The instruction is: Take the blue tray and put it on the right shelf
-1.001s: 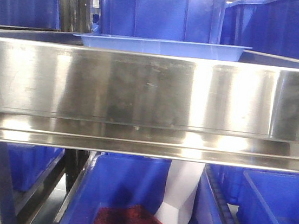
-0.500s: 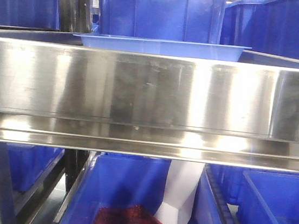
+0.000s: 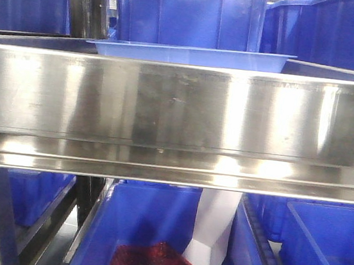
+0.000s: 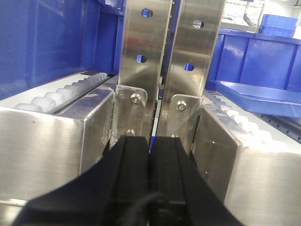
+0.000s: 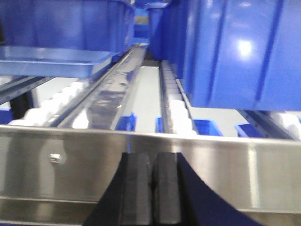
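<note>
On steel shelf (image 3: 180, 107): blue tray (image 3: 186, 55)

The front of the right shelf (image 3: 180, 107) is closed off by its tall steel lip, over which only the rim of the blue tray (image 3: 186, 54) is seen. Behind the tray, the way is blocked by deep blue bins (image 3: 188, 11). The left claw (image 4: 150, 174) is faced directly by two perforated upright posts (image 4: 171, 61). Ahead of the right claw (image 5: 151, 188), an open lane between roller rails (image 5: 106, 94) is left, bounded by the tray on the left and a large bin (image 5: 240, 52) on the right.
</note>
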Robot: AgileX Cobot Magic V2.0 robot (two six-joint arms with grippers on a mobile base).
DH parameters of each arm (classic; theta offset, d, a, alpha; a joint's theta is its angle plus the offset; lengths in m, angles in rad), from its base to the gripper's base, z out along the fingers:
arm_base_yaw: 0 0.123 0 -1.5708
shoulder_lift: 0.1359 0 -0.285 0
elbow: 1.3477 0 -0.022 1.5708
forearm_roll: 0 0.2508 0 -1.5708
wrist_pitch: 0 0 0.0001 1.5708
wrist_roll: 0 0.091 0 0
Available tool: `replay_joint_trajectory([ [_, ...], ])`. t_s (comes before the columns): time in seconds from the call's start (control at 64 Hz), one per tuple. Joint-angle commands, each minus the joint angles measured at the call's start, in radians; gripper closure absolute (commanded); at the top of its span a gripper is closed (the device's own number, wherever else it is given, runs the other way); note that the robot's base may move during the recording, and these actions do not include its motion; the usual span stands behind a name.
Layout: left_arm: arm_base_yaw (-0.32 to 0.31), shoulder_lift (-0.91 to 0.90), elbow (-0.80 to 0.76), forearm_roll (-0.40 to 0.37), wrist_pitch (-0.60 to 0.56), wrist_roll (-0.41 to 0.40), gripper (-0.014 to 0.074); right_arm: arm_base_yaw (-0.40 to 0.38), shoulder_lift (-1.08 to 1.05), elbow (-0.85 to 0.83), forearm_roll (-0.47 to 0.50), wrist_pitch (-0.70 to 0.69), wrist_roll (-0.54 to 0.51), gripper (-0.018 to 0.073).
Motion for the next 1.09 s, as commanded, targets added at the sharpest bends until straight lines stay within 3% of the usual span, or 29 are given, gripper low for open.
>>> replay_joint_trajectory([
  [0.0, -0.001, -0.014, 0.031, -0.005, -0.093, 0.005, 0.0645, -0.019, -0.025, 0.036, 0.017, -0.188, -0.021, 0.0503],
  [0.063, -0.001, -0.014, 0.031, -0.005, -0.093, 0.005, 0.0645, -0.019, -0.025, 0.075, 0.019, -0.239, -0.021, 0.0503],
  [1.079, -0.001, -0.014, 0.031, -0.005, -0.093, 0.005, 0.0645, -0.019, -0.025, 0.071, 0.019, -0.23, -0.021, 0.0503],
])
